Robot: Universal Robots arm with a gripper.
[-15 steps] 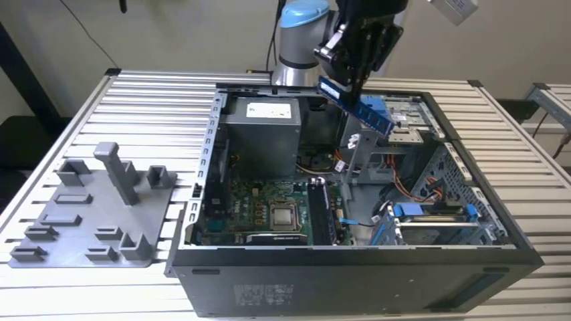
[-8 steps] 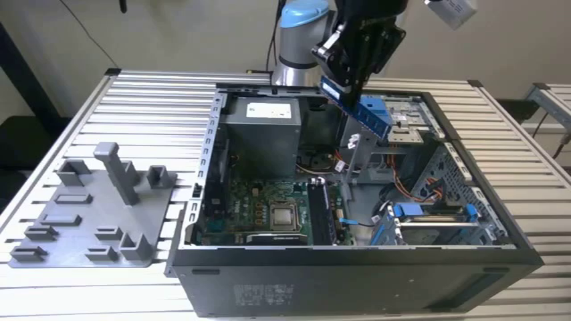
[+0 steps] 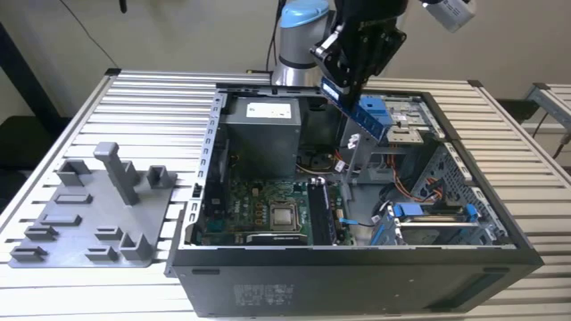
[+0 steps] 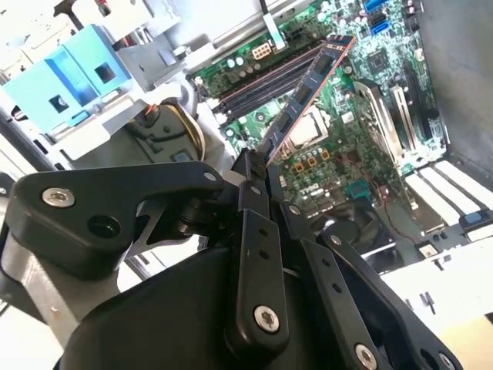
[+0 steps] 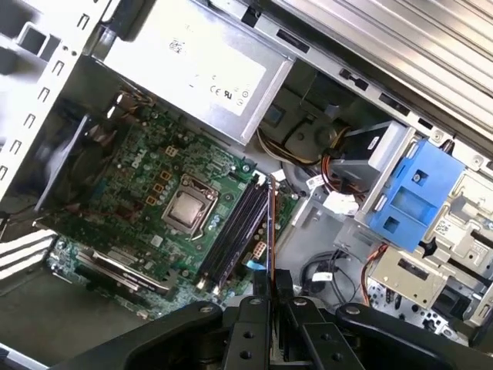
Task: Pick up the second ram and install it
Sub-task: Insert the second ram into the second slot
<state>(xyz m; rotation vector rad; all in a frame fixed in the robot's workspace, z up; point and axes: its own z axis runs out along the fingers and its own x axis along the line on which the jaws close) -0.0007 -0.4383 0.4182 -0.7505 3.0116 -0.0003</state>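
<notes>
Exterior view: the second ram [image 3: 364,114], a long narrow blue stick, hangs tilted just under the gripper [image 3: 343,80], which is clamped on its upper end.

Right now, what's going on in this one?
The arm's gripper is shut on the ram and holds it tilted in the air above the open case. The stick is not yet seated: in the first wrist view it hangs clear of the slots on the motherboard. A grey fixture tray lies on the table, on the exterior view's left of the case.
</notes>
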